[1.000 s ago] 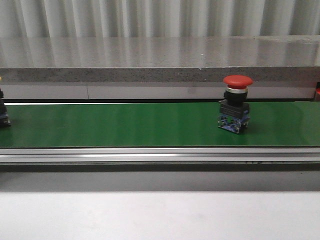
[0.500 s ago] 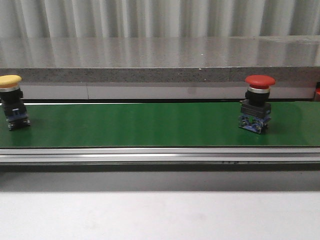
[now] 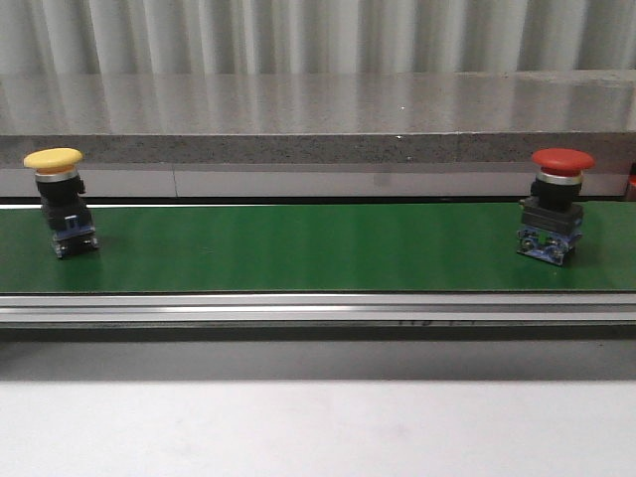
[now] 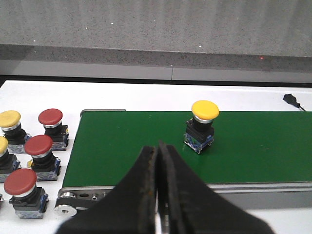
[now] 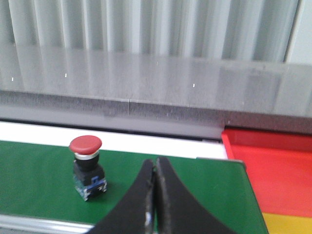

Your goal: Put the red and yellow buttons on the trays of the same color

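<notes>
I see the yellow button upright at the green belt's left end, the red button at its right end. Left tool and right tool both closed, empty. Red tray beyond the belt's right end.

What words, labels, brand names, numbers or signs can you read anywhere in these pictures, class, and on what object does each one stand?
No text can be read in any view.
Red button: plain cap, no marking; its blue base is too small to make out.
Yellow button: plain cap, no marking.
Green belt: bare.
Belt's metal rail: faint dark marks, too small and blurred to read.
</notes>
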Robot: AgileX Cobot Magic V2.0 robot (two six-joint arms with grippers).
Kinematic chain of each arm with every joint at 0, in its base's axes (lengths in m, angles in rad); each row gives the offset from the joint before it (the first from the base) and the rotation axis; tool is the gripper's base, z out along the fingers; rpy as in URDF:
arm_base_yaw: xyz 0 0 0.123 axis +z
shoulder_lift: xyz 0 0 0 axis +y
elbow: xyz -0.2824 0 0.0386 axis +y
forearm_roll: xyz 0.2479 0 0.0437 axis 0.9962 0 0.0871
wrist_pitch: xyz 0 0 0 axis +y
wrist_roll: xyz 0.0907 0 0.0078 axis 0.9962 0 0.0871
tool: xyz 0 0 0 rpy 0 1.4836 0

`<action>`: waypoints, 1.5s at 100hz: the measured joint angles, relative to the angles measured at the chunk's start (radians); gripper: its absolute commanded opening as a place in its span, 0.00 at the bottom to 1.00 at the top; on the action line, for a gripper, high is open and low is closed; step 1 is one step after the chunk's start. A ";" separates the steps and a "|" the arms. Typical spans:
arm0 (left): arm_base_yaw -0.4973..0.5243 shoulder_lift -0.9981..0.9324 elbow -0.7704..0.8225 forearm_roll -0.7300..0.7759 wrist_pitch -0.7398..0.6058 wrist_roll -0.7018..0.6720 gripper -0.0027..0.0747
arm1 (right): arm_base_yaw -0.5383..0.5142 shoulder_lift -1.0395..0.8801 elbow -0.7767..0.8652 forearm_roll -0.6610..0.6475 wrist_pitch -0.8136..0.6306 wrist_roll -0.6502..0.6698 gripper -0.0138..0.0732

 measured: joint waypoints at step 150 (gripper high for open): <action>0.000 0.000 0.000 0.000 -0.004 0.000 0.01 | -0.023 1.221 -0.717 0.006 0.404 0.106 0.84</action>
